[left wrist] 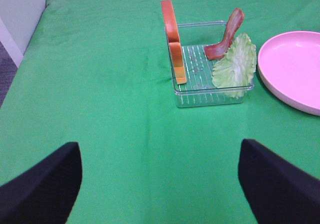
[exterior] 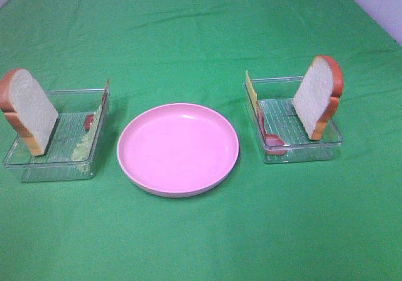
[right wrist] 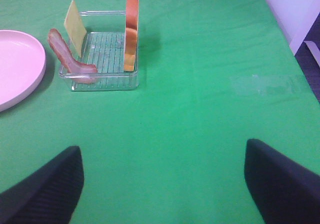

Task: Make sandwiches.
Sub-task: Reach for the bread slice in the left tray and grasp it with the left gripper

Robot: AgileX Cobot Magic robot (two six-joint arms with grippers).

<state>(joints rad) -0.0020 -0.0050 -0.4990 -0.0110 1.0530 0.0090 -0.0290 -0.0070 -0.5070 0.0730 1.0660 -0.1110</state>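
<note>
Clearly, left gripper (left wrist: 159, 143) and right gripper (right wrist: 161, 144) gape empty (bread slices (exterior: 28, 108) (exterior: 316, 95) upright in trays (exterior: 56, 173) (exterior: 304, 154)).

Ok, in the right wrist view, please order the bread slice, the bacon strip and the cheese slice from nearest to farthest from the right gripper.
From the right gripper:
1. Bread slice: standing on the tray's side away from the plate.
2. Bacon strip: plate side, near end; only slightly farther than the bread.
3. Cheese slice: plate side, far end.
</note>
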